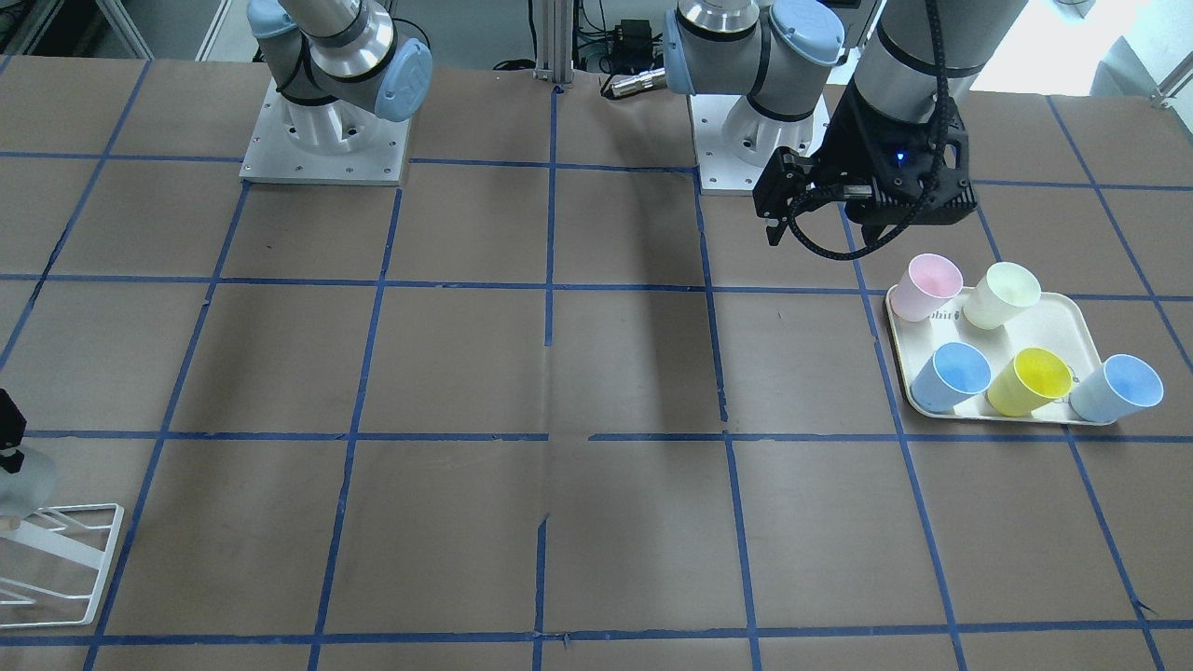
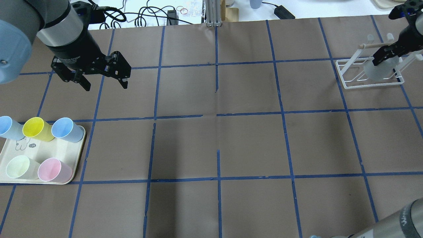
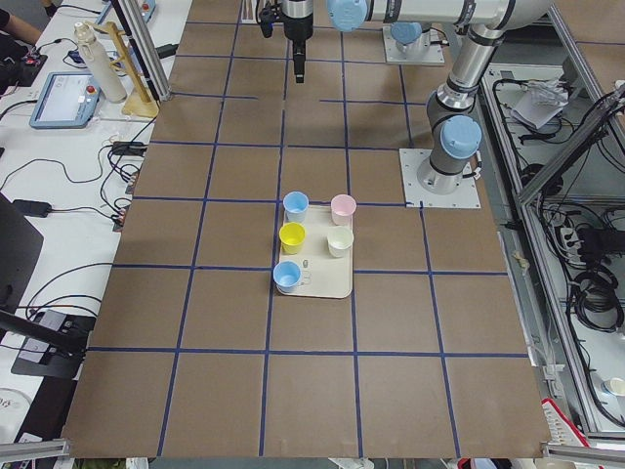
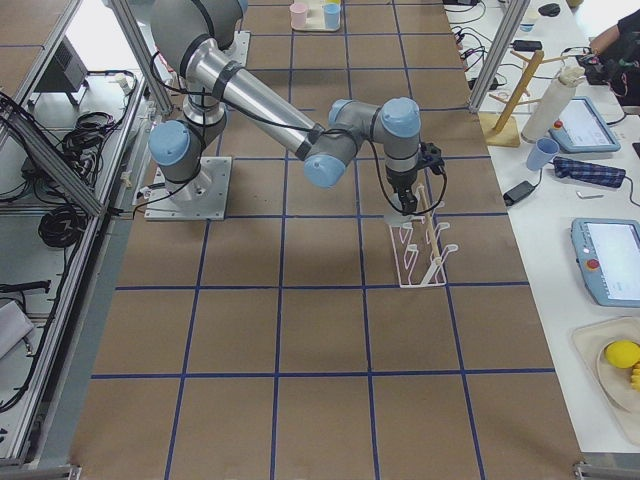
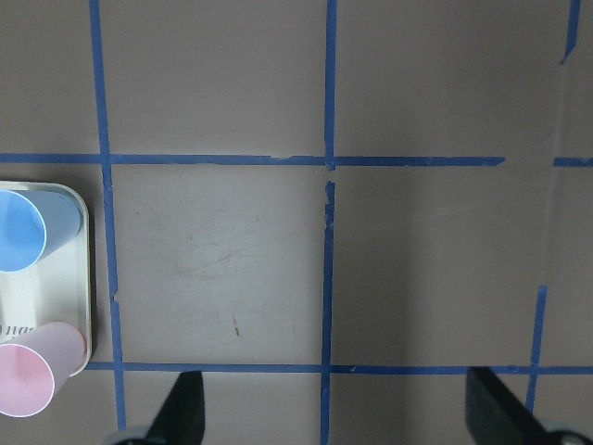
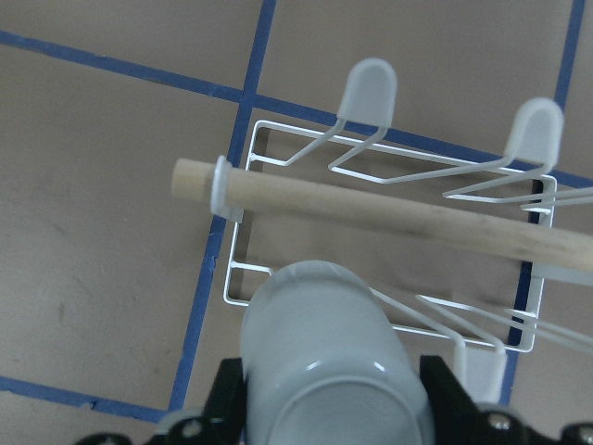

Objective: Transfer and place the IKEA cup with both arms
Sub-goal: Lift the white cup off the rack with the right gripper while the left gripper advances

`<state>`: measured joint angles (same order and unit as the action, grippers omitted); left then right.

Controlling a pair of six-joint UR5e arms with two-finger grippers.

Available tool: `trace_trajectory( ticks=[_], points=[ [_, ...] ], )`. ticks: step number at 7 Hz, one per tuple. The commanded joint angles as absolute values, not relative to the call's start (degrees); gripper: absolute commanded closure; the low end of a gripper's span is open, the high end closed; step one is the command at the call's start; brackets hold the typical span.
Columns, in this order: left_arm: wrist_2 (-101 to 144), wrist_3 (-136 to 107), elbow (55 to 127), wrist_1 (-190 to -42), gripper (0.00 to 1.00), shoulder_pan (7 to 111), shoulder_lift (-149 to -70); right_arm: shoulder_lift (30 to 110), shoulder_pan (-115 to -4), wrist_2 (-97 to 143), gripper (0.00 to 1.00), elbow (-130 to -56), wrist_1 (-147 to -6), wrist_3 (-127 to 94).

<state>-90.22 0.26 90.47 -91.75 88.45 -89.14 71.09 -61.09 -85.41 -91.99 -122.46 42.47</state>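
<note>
Right wrist-mounted view: right gripper clenched on the IKEA cup, lower centre of frame, over the white wire rack, just below its wooden dowel. Can't tell if cup sits on a peg. Best way, imo: lift up slow, stay off dowel, keep hold as cup leaves rack. Left gripper, upper left of overhead view, spread wide, empty; tray w/ coloured cups below it.
</note>
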Motion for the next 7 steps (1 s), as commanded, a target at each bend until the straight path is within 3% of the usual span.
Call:
trace_trajectory(
  ticks=[1, 5, 7],
  points=[
    [-90.3, 0.2, 90.6, -91.8, 0.00, 88.6, -88.9, 75.7, -61.1, -85.7, 0.89, -91.5, -117.3, 42.5],
    [-83.5, 3.0, 90.2, -93.6, 0.00, 88.3, -86.0, 87.5, -64.0, -85.0, 0.89, -91.6, -106.6, 39.4],
    [-76.8, 4.3, 90.7, -95.3, 0.00, 87.7, -84.6, 88.6, -74.6, -85.3, 0.92, -91.7, -102.4, 19.1]
  ],
)
